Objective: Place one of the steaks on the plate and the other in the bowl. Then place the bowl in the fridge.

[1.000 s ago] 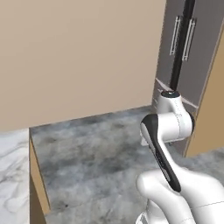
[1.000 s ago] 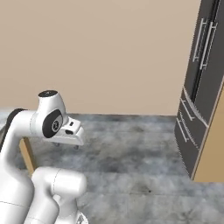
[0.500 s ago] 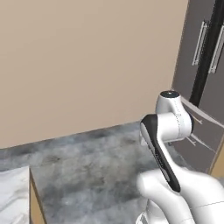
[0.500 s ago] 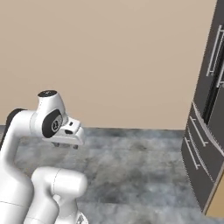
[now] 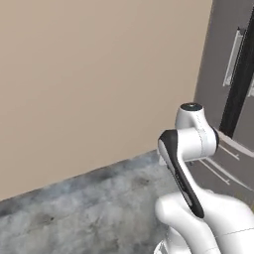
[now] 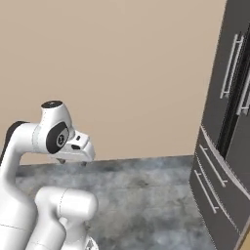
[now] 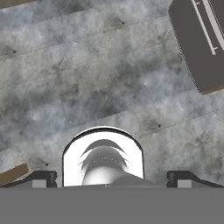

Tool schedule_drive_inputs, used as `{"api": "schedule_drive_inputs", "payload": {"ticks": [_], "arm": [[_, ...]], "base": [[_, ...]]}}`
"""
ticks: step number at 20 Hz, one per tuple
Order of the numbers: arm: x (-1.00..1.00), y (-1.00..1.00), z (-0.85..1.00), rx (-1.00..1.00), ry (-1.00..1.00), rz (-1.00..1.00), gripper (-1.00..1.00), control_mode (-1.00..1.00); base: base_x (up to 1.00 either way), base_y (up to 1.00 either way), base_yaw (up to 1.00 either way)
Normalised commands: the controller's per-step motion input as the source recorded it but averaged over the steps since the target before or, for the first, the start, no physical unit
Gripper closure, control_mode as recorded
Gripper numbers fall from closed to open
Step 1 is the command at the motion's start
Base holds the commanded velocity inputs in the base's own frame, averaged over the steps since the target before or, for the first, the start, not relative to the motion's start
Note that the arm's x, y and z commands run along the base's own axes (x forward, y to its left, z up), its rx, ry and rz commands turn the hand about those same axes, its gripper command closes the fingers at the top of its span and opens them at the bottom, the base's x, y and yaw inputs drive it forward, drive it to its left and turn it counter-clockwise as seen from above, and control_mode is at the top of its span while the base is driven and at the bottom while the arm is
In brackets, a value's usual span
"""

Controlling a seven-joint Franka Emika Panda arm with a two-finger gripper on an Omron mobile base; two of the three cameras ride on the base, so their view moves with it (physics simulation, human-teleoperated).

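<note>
The fridge (image 5: 232, 74) is a tall dark grey steel unit with vertical bar handles at the right, doors shut. It also stands at the right in the right base view, where the fridge (image 6: 225, 127) shows its lower drawers. From above, the fridge (image 7: 197, 41) fills the top right corner. My gripper (image 6: 72, 160) hangs folded close in front of the arm, pointing down at the floor. In the hand view my gripper (image 7: 111, 177) is open, its fingertips (image 7: 43, 176) far apart with nothing between them. The steaks, the plate and the bowl are out of view.
A plain beige wall (image 5: 99, 74) runs across the back, left of the fridge. Mottled grey floor (image 7: 100, 78) lies under the hand and stretches to the wall. A small brown edge (image 7: 13, 173) shows at the lower left of the hand view.
The whole picture has shifted, so the base has moved: the counter at the left has left the view and the fridge looks larger and nearer. The arm's pose is unchanged.
</note>
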Motion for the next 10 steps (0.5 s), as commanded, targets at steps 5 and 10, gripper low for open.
{"api": "schedule_drive_inputs", "payload": {"ticks": [5, 10], "arm": [[0.0, 0.0, 0.0, 0.0, 0.0, 0.0, -1.0, 1.0], [0.0, 0.0, 0.0, 0.0, 0.0, 0.0, -1.0, 1.0]], "base": [[0.96, 0.0, -0.4], [0.49, -0.1, -0.61]]}}
